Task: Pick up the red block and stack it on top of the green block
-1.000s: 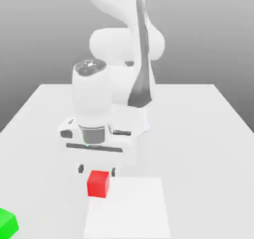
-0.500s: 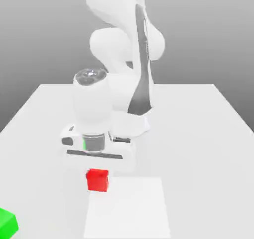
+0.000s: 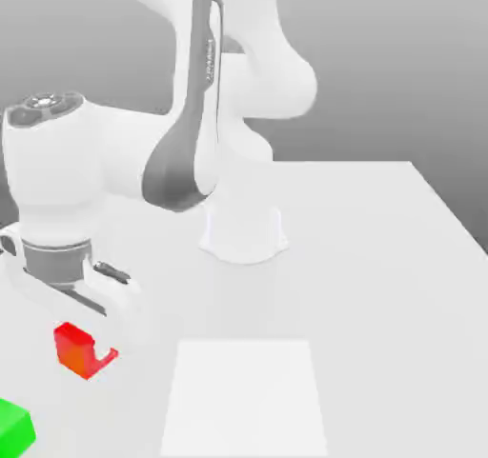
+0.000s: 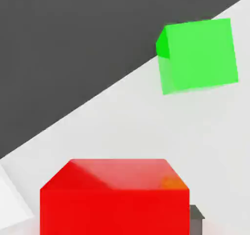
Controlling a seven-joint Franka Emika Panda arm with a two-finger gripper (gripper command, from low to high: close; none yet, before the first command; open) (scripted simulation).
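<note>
Red block [image 3: 74, 348] pinched in the gripper [image 3: 81, 351], tilted: risk of landing skewed on the green block [image 3: 14, 426] near the table [image 3: 381, 256] edge.

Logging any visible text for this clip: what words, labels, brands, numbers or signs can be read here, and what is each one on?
None: no text can be read in either view.
The red block, green block, arm and table are all plain and unmarked.
</note>
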